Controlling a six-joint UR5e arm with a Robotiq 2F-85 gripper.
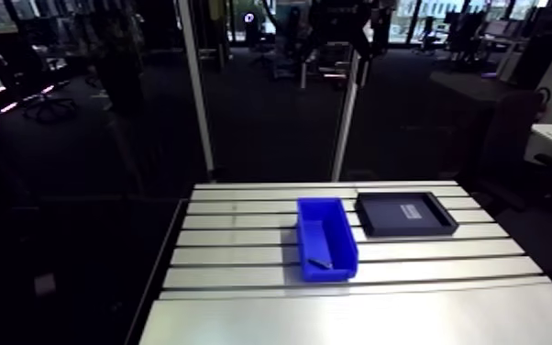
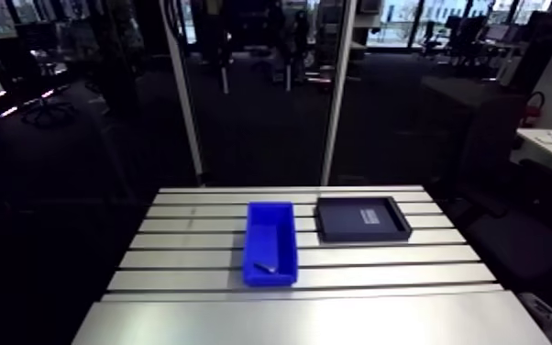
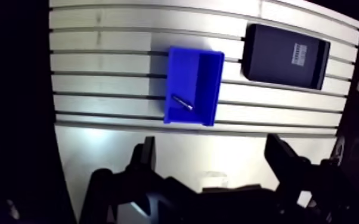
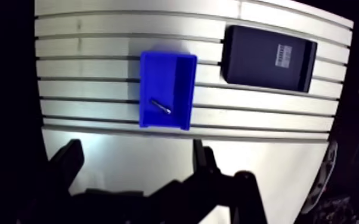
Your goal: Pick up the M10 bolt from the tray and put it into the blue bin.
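On the slotted aluminium table (image 1: 234, 250), which fills the lower half of the arm view, 2 containers stand side by side a little right of the frame's centre. Leftmost is the blue bin (image 1: 327, 231), an open-topped rectangular box whose long side runs from the far part of the table toward the near edge. Inside it, on the floor at the near end, lies the M10 bolt (image 1: 319, 264), a short dark sliver set at a slant to the bin's walls. Just right of the bin, and slightly further back, sits the tray (image 1: 382, 218). It is black, shallow and rectangular, with a small pale label (image 1: 411, 212) on its floor. Bin and tray are close but not touching, and a strip of bare table shows between them.

The wrist view shows the bin with the tray beside it, both well ahead of the gripper (image 3: 212, 146). The bolt shows more plainly there as a thin grey rod with a brighter tip. It rests on the bin's floor at the end nearer the gripper, closer to the long wall that faces away from the tray. The gripper's 2 dark fingers (image 3: 146, 156) stand wide apart with only bare table between them, so the hand is open and grips nothing. It hangs above the plain, unslotted strip of the table, apart from both bin and bolt.
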